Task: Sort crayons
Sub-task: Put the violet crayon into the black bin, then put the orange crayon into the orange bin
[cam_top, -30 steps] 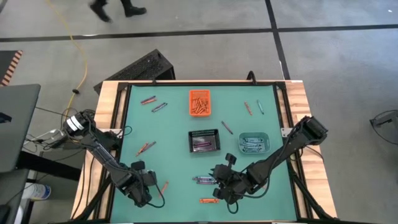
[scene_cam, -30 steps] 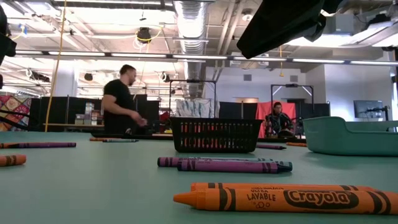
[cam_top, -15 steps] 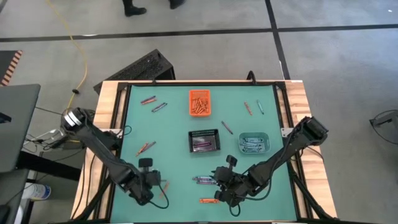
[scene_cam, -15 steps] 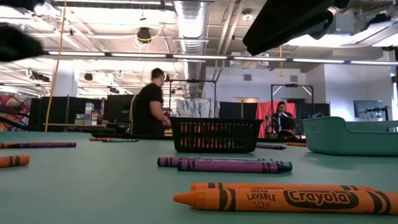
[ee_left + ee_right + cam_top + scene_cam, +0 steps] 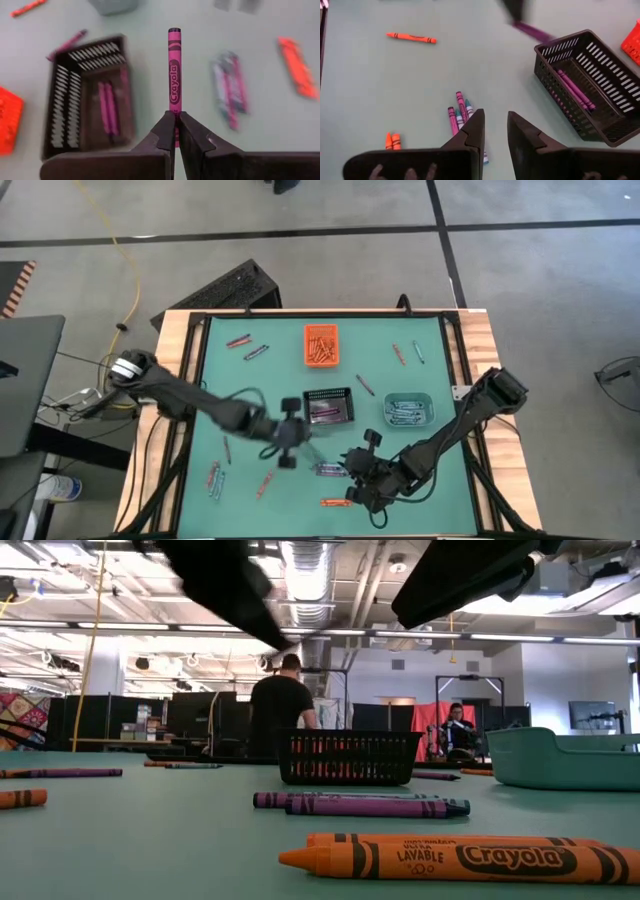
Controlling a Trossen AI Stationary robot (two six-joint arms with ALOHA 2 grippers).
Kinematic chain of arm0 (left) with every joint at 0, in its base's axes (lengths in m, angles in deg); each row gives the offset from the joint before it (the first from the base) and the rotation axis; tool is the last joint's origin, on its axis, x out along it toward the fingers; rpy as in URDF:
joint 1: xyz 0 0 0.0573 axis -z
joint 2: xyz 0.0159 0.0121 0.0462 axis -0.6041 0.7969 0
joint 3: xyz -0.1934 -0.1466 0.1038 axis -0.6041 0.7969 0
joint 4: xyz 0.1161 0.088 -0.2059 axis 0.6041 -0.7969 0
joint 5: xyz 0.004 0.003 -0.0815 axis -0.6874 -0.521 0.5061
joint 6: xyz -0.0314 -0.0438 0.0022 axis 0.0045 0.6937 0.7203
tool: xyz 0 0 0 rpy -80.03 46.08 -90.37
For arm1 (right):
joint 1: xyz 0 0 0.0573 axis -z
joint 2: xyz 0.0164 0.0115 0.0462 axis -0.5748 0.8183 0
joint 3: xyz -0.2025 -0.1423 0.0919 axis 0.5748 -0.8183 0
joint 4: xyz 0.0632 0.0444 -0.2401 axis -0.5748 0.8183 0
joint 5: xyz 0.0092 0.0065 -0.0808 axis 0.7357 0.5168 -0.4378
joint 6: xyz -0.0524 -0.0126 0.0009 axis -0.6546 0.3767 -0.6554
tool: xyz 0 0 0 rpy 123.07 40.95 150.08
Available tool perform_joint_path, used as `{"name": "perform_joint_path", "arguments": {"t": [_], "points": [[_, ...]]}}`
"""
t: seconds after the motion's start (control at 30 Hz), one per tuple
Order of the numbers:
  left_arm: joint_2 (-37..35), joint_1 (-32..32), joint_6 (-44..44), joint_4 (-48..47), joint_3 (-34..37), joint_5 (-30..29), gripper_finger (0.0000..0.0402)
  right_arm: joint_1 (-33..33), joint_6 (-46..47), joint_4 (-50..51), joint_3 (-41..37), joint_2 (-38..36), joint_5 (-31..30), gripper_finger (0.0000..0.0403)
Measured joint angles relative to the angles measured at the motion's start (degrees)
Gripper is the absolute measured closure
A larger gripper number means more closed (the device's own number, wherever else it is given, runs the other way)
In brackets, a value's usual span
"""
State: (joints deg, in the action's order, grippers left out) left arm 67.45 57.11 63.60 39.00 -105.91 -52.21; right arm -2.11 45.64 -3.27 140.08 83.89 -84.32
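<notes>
Left gripper [image 5: 175, 131]: fingers pinched on the lower end of a purple crayon [image 5: 173, 75], which points straight out from the tips; held above the mat just beside the black mesh bin [image 5: 329, 407].
Right gripper [image 5: 495, 131]: fingers slightly parted, nothing between them; poised over the near part of the mat [image 5: 400, 490], close to a small cluster of purple and teal crayons [image 5: 460, 113].
Black mesh bin: holds a few purple crayons [image 5: 108, 106].
Orange bin [image 5: 320, 345]: orange crayons inside.
Teal bin [image 5: 408, 410]: teal crayons inside.
Loose crayons: two orange [image 5: 455, 860] side by side near the mat's front edge; others scattered toward the edges.
Background: a person [image 5: 280, 705] standing beyond the table.
</notes>
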Motion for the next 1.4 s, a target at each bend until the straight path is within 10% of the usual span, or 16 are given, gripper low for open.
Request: {"name": "perform_joint_path", "arguments": {"t": [0.4, 0.6, 0.87, 1.4], "points": [[1.47, -16.81, 5.81, 4.82, 0.00, 21.65, 0.0397, -4.34, -0.44, 10.80, 0.05, -2.21, -6.54, 0.0326], [1.47, -16.94, 6.96, 4.65, 0.00, 15.63, 0.0374, -10.49, 3.07, 18.68, -0.56, -3.04, -24.74, 0.0326], [1.45, -18.63, 9.66, 3.90, -0.18, 16.05, 0.0301, -18.01, 11.72, 24.55, -4.52, -4.46, -32.21, 0.0326], [-1.82, -14.01, 13.30, -53.16, -15.75, 7.47, 0.0274, -15.23, 13.61, 25.07, -4.50, -5.31, -32.36, 0.0326]]}}
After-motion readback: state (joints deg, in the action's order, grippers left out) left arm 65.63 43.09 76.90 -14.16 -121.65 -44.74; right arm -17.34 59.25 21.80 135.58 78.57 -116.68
